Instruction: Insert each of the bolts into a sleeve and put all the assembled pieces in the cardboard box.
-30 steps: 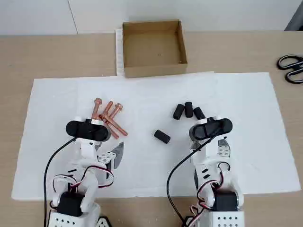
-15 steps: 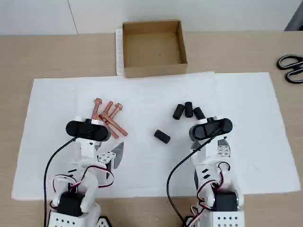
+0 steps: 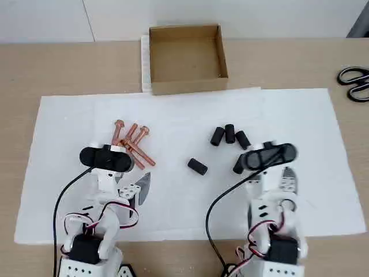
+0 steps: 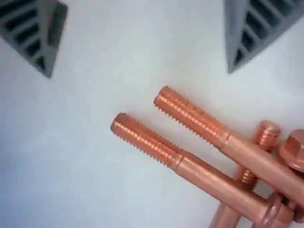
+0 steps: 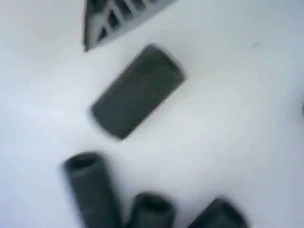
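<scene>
L fingers apart, bolts just ahead

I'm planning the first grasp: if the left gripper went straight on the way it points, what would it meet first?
Probably the threaded ends of the copper bolts, lying on the white sheet just ahead of the open left gripper; depth is hard to judge.
</scene>
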{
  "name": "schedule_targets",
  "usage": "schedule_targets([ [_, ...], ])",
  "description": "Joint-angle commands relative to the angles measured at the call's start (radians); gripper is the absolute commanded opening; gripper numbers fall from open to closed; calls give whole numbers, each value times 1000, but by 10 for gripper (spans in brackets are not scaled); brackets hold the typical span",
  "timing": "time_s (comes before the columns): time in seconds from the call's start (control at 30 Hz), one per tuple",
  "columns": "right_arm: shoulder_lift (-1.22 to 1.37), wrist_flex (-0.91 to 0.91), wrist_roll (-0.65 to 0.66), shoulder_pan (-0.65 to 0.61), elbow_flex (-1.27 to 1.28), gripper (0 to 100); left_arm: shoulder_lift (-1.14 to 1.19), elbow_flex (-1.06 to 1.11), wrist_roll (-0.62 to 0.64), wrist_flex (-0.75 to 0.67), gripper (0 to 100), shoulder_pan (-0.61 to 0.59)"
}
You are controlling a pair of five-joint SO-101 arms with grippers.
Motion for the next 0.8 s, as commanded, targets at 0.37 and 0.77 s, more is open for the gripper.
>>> schedule_targets([
  [0.37, 328, 94, 23, 61, -586, 224, 71, -363, -72, 100, 227, -275],
  [0.77, 1302, 545, 26, -176, -1254, 224, 853, -799, -72, 175, 227, -276],
])
